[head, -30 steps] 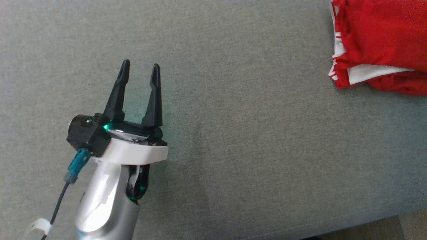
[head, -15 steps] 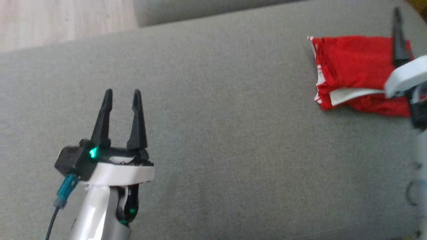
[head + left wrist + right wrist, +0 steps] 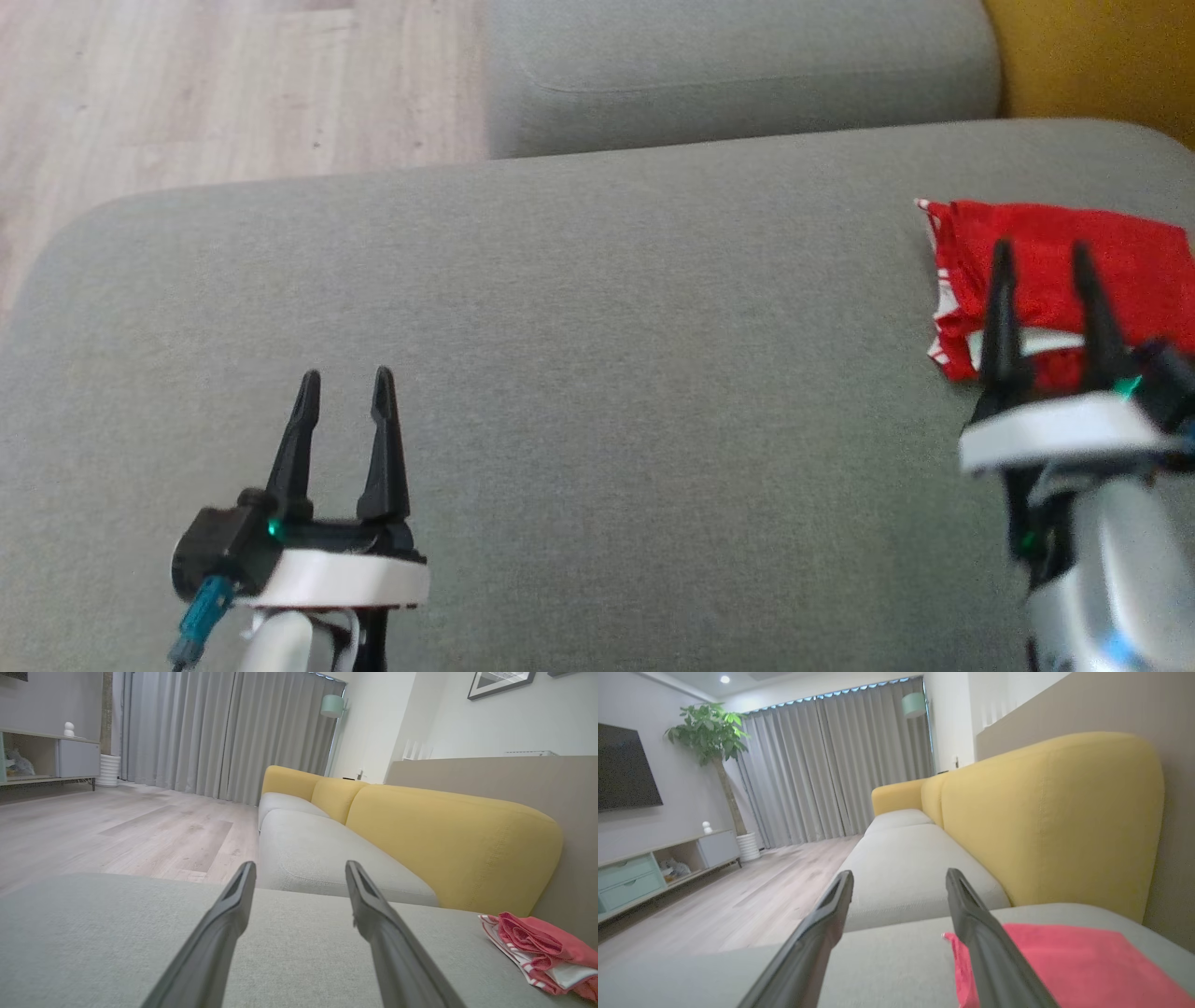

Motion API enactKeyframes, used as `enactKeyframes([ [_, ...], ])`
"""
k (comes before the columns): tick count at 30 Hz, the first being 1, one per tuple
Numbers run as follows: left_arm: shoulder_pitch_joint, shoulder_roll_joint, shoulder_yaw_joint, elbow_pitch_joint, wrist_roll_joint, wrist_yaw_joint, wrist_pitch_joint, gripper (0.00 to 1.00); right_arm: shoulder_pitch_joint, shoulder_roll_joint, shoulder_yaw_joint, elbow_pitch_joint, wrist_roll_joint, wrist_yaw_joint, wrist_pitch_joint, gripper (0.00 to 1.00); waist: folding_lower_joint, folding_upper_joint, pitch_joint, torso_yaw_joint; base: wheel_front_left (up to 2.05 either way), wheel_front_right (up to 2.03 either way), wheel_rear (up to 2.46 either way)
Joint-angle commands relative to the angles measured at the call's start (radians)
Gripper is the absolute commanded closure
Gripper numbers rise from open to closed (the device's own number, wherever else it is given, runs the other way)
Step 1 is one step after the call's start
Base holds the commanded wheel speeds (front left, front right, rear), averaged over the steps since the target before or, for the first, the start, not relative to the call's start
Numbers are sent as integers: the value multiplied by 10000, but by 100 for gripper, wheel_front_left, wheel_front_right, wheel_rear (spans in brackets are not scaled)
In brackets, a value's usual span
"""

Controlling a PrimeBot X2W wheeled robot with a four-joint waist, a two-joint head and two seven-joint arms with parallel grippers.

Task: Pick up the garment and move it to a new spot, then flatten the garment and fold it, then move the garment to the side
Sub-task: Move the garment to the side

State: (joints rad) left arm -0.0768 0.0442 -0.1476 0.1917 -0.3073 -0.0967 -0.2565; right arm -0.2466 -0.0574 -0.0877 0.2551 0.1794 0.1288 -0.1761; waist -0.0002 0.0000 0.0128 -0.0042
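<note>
- Head view, nearest, 7 o'clock: left claw (image 3: 345,373) over the grey seat cushion (image 3: 597,308). Fingers point to 12 and are set wide apart, with bare cushion fabric between them. A green light glows on its base.
- 4 o'clock: right claw (image 3: 1041,246), fingers also spread wide and pointing to 12. Its tips overlap the far-left part of the garment (image 3: 1139,271). They do not touch the cloth.
- Garment: red with white trim, folded into a compact bundle. It lies on the seat cushion at 2–3 o'clock, near the cushion's right end and well apart from the left claw.
- Right wrist view: the finger (image 3: 985,942) on that view's right crosses the garment's near edge, and the other finger is over bare cushion. Red cloth lies flat at 4–5 o'clock.
- Left wrist view: garment at 4 o'clock, its stacked layers and white striped edge showing, near the foot of the yellow backrest (image 3: 1102,56).
- Farther, head view: second grey cushion (image 3: 738,75) at 12, yellow backrest at 1, pale wood floor (image 3: 187,93) at 11.
- Farthest, right wrist view: grey curtains (image 3: 822,765) at 12, mint lamp (image 3: 914,704) above them, potted plant (image 3: 710,728) at 10, dark TV (image 3: 623,765) on the wall at 9, low cabinet (image 3: 654,868) beneath it.
</note>
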Motion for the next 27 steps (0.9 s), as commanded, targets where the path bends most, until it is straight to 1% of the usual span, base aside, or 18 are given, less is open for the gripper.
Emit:
enactKeyframes([
  [1, -260, 60, 378, -279, 73, -10, -53, 0, -58, 66, 455, -264, 40, 19, -289, 0, 2, 0, -127, 201, 0, 0, 0],
  [5, -21, 60, 526, -269, -178, -81, -53, 0, 846, 69, 1129, 26, 389, 19, -732, 0, 2, 0, -189, 364, 0, 0, 0],
  [9, 174, 60, 614, -273, -202, -145, -53, 0, 1436, 70, 1503, 215, 593, 19, -841, 0, 2, 0, -218, 408, 0, 0, 0],
  [16, 359, 60, 738, -191, -141, -171, -53, 0, 1810, 71, 1486, -190, 878, 19, -853, 0, 2, 0, -243, 316, 0, 0, 0],
  [21, 394, 60, 1016, -212, -627, -109, -53, 0, 1931, 71, 1415, -405, 891, 19, -855, 0, 2, 0, -258, 268, 0, 0, 0],
  [27, 427, 60, 1021, 18, -896, -111, -53, 0, 1962, 71, 1369, -543, 763, 19, -855, 0, 2, 0, -253, 182, 0, 0, 0],
])
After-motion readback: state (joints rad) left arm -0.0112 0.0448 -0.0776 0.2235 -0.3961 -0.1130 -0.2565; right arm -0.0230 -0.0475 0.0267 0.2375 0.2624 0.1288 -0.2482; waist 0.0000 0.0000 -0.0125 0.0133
